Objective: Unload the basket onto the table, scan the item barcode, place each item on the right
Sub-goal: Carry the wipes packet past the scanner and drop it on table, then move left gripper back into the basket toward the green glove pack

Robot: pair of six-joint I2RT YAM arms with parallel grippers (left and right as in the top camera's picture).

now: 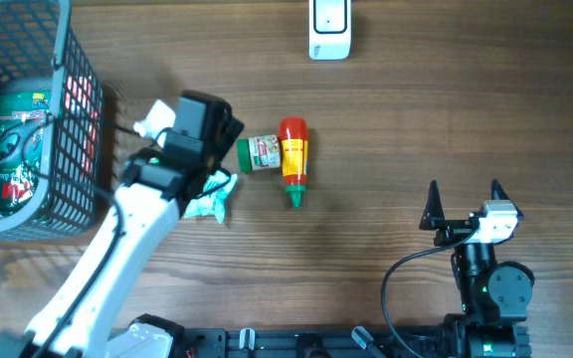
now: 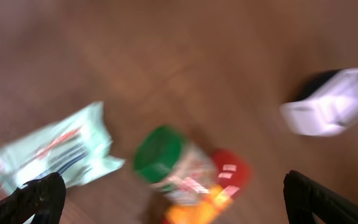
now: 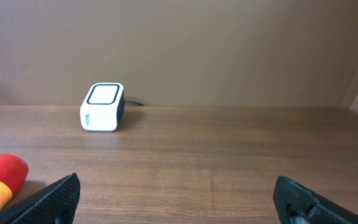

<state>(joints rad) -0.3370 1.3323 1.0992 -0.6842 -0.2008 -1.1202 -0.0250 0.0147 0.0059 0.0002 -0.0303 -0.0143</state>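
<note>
Wood table (image 1: 416, 119), overhead: scanner (image 1: 329, 30) top centre; jar (image 1: 259, 152), likely the item, and red bottle (image 1: 293, 159) lie touching at centre; packet (image 1: 212, 199) lower left of them; basket (image 1: 68, 119) far left. Left gripper (image 1: 212, 124) hangs just left of the jar; right gripper (image 1: 464, 194) rests lower right. Left wrist, blurred: fingers (image 2: 39, 199) spread wide, holding nothing; jar at bottom centre. Right wrist: jaws spread, empty. Advised: pinch the jar by its sides, keep the label uncovered, present it squarely to the scanner.

You've got a mock shop checkout w/ small white box-shaped barcode scanner (image 1: 329, 30), grey wire shopping basket (image 1: 80, 129), red sauce bottle (image 1: 293, 159) & green-lidded jar (image 1: 258, 153) on brown wood-grain table (image 1: 466, 109).
</note>
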